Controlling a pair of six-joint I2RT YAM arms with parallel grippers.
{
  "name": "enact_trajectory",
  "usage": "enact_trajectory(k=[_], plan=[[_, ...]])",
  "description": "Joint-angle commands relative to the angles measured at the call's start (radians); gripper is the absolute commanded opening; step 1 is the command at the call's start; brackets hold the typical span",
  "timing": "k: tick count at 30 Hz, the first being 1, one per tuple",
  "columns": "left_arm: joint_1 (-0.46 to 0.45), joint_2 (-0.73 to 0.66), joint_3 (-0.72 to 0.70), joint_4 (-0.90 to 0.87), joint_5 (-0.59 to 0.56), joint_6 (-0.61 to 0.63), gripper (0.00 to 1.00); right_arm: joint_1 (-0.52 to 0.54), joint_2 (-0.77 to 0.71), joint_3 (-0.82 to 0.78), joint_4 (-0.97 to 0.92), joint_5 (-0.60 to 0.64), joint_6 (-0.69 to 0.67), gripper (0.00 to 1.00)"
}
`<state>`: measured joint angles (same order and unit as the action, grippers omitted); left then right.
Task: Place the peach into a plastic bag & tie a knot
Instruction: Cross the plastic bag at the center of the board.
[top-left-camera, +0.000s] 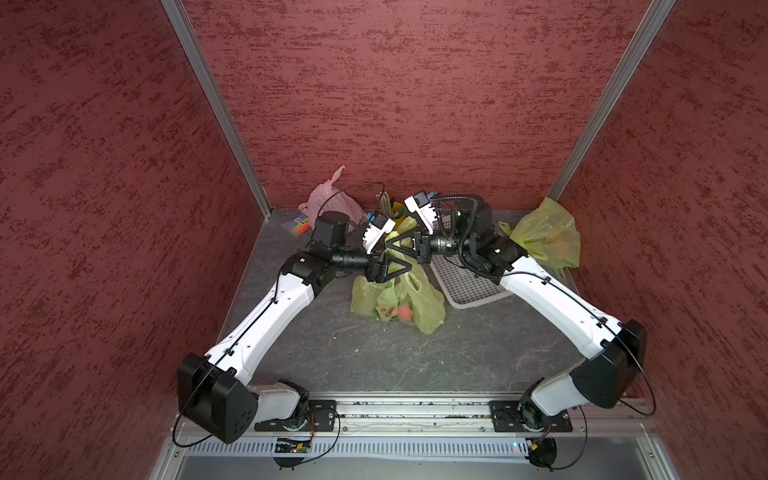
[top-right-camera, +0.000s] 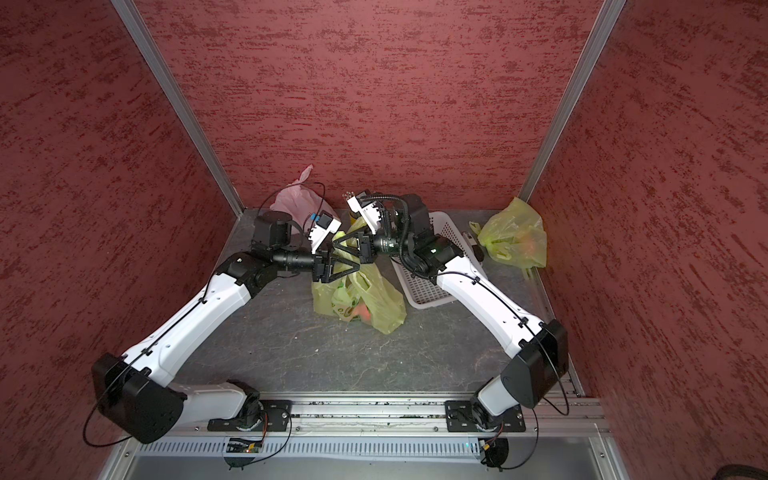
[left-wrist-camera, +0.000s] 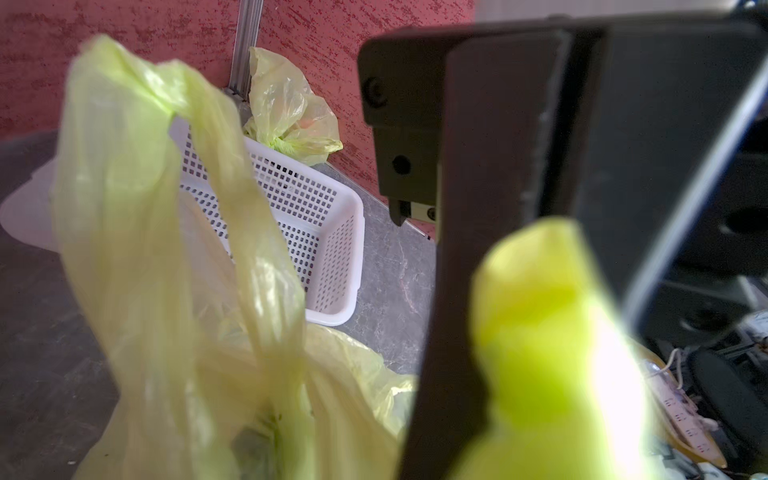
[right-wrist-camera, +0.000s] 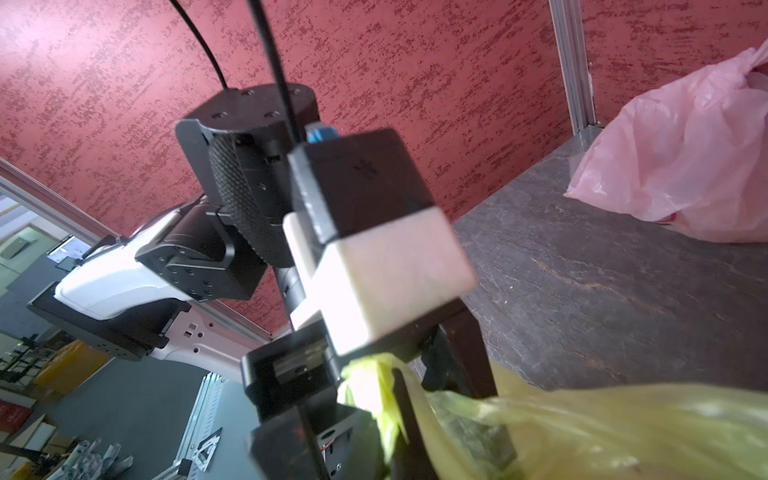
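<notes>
Rising upright, plastic bag (top-left-camera: 422, 301) gripped by right end effector (top-left-camera: 390, 245); left end effector (top-left-camera: 410, 265) unclear.

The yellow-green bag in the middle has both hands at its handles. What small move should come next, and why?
Probably the left hand should close on the handle strand beside it. The peach already lies inside the bag, the right hand looks shut on its plastic, and no knot shows, so both handles need holding before crossing.
</notes>
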<state>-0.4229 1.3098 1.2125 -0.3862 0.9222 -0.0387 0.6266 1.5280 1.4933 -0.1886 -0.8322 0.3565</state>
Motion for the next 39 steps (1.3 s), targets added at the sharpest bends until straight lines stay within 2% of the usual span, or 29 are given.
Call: enact_trajectory(k=[1,4,12,15,21,23,24,27,32,35,39], plan=[[-0.005,-0.027,-0.026,0.070,0.011,-0.027,0.56,0.002,-0.005,-0.017,0.069,-0.044,0.038,0.00],[-0.005,-0.042,-0.054,0.129,0.001,-0.065,0.52,0.003,-0.003,-0.028,0.076,-0.053,0.050,0.00],[-0.004,-0.061,-0.085,0.233,-0.032,-0.114,0.51,0.002,-0.009,-0.060,0.090,-0.068,0.075,0.00],[-0.008,-0.057,-0.087,0.240,-0.029,-0.118,0.45,0.003,-0.012,-0.068,0.099,-0.070,0.084,0.00],[-0.013,-0.065,-0.104,0.255,-0.041,-0.121,0.18,0.002,-0.016,-0.076,0.100,-0.079,0.094,0.00],[-0.013,-0.067,-0.106,0.252,-0.052,-0.121,0.02,0.002,-0.022,-0.074,0.077,-0.072,0.082,0.00],[-0.013,-0.067,-0.105,0.248,-0.054,-0.118,0.00,0.001,-0.026,-0.071,0.064,-0.061,0.073,0.01],[-0.014,-0.066,-0.108,0.232,-0.060,-0.109,0.00,-0.005,-0.060,-0.055,0.007,0.014,0.049,0.26],[-0.013,-0.074,-0.111,0.209,-0.065,-0.097,0.00,-0.066,-0.136,-0.016,-0.087,0.249,0.083,0.55],[-0.011,-0.081,-0.113,0.207,-0.064,-0.097,0.00,-0.077,-0.129,0.032,-0.168,0.374,0.090,0.64],[-0.011,-0.080,-0.109,0.201,-0.061,-0.095,0.00,-0.077,-0.055,0.074,-0.203,0.339,0.107,0.76]])
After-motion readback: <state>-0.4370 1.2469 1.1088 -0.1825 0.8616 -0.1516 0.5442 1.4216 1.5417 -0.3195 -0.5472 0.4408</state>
